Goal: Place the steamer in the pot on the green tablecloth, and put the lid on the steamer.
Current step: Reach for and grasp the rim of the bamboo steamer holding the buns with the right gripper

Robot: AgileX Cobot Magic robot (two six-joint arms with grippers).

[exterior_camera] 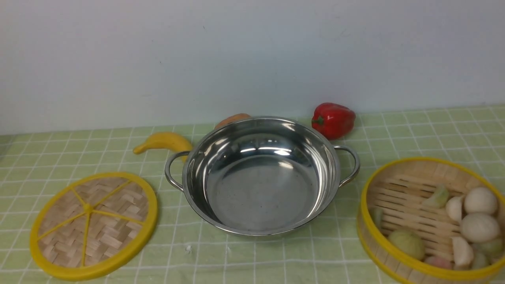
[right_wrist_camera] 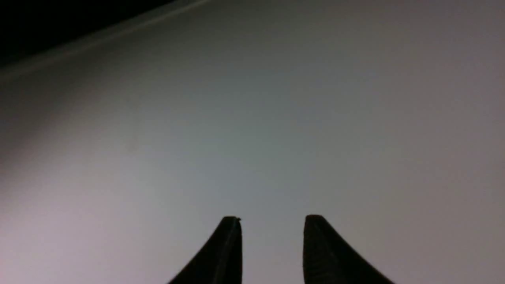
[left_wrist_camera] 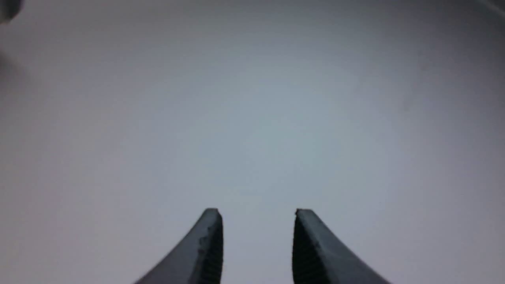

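The pot (exterior_camera: 260, 189) sits empty at the centre of the frame on the green tablecloth (exterior_camera: 252, 260), mouth up and both loop handles free, ready to receive the basket. The steamer (exterior_camera: 396, 205) waits at the lower right, part cut off by the frame edge, loaded on its right and near sides with pale round food pieces (exterior_camera: 479, 227), so it would likely need a level lift to keep them in. The lid (exterior_camera: 92, 225) lies flat at the lower left, well apart from the pot. A banana (exterior_camera: 163, 142) and a red pepper (exterior_camera: 333, 119) flank the pot at its rear.

Neither arm shows in the front view. The wrist views show the left hand (left_wrist_camera: 257, 213) and the right hand (right_wrist_camera: 272, 217) each spread and holding nothing, facing a blank pale surface. No step of the task has begun.
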